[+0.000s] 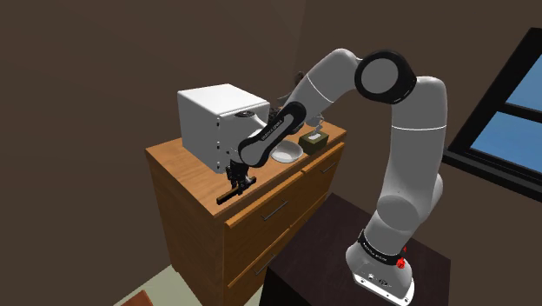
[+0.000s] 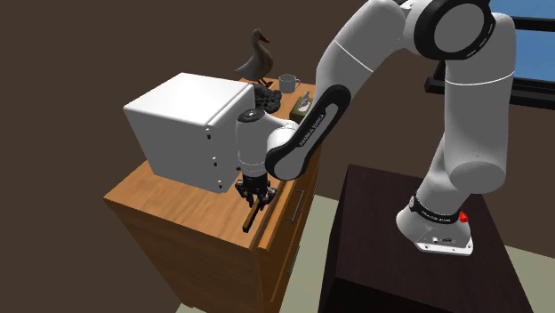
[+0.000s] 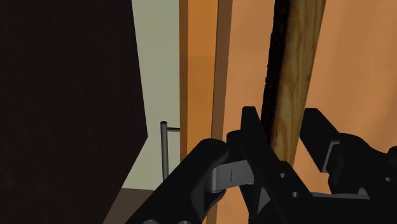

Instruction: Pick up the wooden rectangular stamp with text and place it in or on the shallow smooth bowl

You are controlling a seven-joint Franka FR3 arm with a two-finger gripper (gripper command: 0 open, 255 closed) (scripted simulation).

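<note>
Two fingers (image 3: 256, 137) open, wooden stamp (image 3: 296, 76) between them.

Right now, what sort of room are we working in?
Probably a bedroom or living room: a wooden dresser with drawers, a window, a duck figurine and a mug.

Both exterior views high over one dresser (image 1: 189, 172); wrist view close above.
</note>
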